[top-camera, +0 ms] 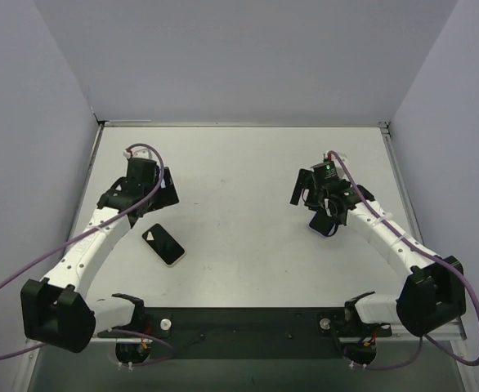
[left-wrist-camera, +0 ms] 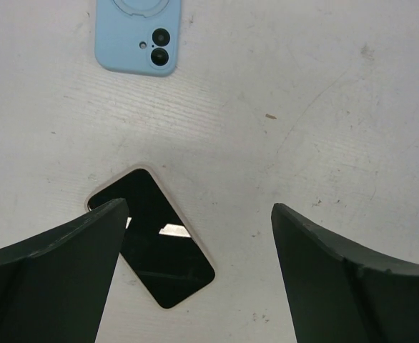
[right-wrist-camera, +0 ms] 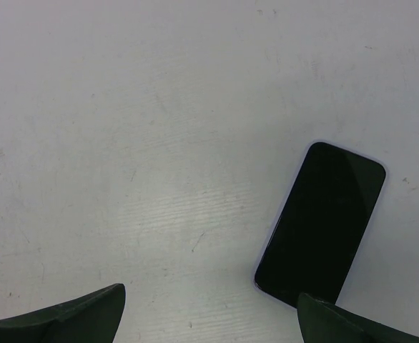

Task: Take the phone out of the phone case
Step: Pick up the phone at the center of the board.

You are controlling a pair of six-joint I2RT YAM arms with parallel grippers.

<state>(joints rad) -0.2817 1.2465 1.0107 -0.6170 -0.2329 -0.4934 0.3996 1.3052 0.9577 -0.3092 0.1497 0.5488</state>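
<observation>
A light blue phone case (left-wrist-camera: 124, 43) lies back up at the top edge of the left wrist view, two dark camera lenses showing in its cutout. I cannot find it in the top view. A black-screened phone (left-wrist-camera: 159, 250) with a pale rim lies screen up on the table (top-camera: 239, 180), also seen from above (top-camera: 163, 244). My left gripper (left-wrist-camera: 199, 214) is open near it, well above the table, its left finger covering the phone's edge. My right gripper (right-wrist-camera: 211, 296) is open, holding nothing. Just right of it lies a second black-screened phone (right-wrist-camera: 320, 221) with a bluish rim.
From above, the left gripper (top-camera: 154, 186) and right gripper (top-camera: 313, 189) hang over the table's middle band. The bluish-rimmed phone (top-camera: 325, 226) is partly under the right wrist. Grey walls close in the left, far and right sides.
</observation>
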